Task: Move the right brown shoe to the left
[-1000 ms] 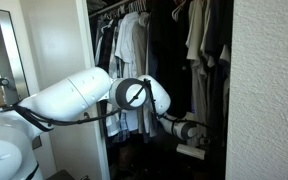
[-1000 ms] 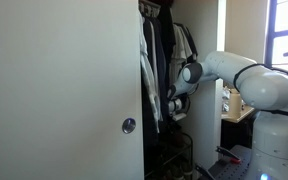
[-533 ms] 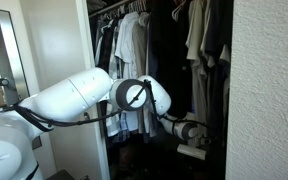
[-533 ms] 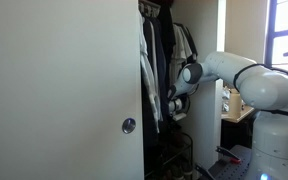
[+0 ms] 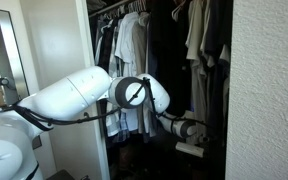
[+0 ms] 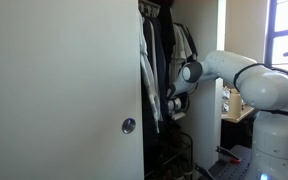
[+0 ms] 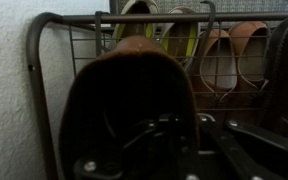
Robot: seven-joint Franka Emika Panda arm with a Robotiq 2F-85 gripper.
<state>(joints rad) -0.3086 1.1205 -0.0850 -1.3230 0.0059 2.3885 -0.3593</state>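
In the wrist view a brown shoe (image 7: pixel 134 85) fills the middle of the picture, right in front of the camera. My gripper (image 7: pixel 184 140) is dark at the bottom edge, and its fingers (image 7: pixel 234 140) appear closed on the shoe's near end. Behind the shoe is a wire shoe rack (image 7: pixel 36 70) holding several more shoes, among them a brown pair (image 7: pixel 229 55) at the right. In both exterior views my arm reaches low into an open closet; the gripper (image 5: pixel 191 146) is down among the hanging clothes, and it shows in a dark part of the closet in an exterior view (image 6: pixel 172 100).
Hanging clothes (image 5: pixel 134 60) fill the closet above the gripper. A white closet door (image 6: pixel 64 90) with a round knob stands close to the arm. A white wall (image 7: pixel 9 100) borders the rack on the left. Shoes with yellow insoles (image 7: pixel 179 35) sit at the rack's back.
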